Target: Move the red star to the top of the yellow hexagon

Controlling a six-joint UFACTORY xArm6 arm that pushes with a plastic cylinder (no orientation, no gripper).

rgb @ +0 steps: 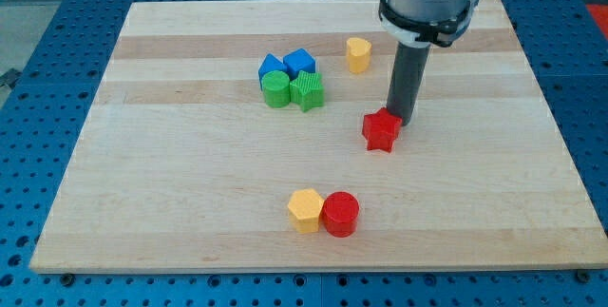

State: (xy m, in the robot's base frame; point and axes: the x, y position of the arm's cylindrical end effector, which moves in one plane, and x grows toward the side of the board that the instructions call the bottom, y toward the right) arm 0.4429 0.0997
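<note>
The red star [380, 131] lies right of the board's middle. My tip [400, 118] stands right against the star's upper right side. The yellow hexagon [305, 210] lies near the view's bottom, below and left of the star, touching a red cylinder [340, 214] on its right.
A cluster of two blue blocks [285, 64] and two green blocks [293, 89] sits left of centre towards the view's top. A small yellow block [358, 54] stands above the star, left of the rod. The wooden board [190, 202] rests on a blue perforated table.
</note>
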